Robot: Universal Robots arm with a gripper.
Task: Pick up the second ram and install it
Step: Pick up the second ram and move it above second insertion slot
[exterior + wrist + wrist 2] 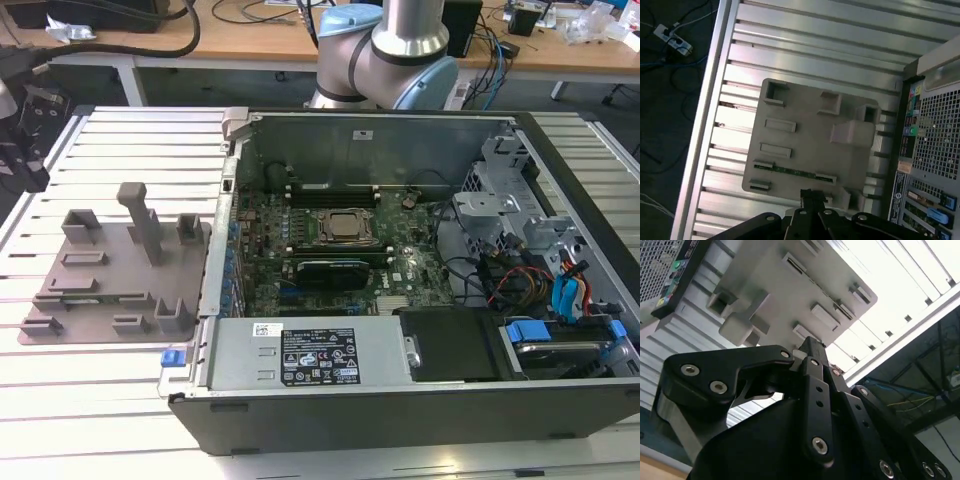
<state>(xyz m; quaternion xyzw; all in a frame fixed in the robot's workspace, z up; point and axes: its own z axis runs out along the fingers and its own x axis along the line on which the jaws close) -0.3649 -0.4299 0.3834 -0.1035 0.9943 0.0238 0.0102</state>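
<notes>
In the exterior view, the holder tray lies on the slatted table at nine o'clock from the open computer case. Inside the case, the motherboard has the power supply at six o'clock and the drive cage at three. In the first wrist view, the ram stick lies in the tray, near the gripper.

Robotics lab: aluminium-slat bench, opened computer, cable-strewn desk.

Seemingly aluminium table: tray, computer case
</notes>
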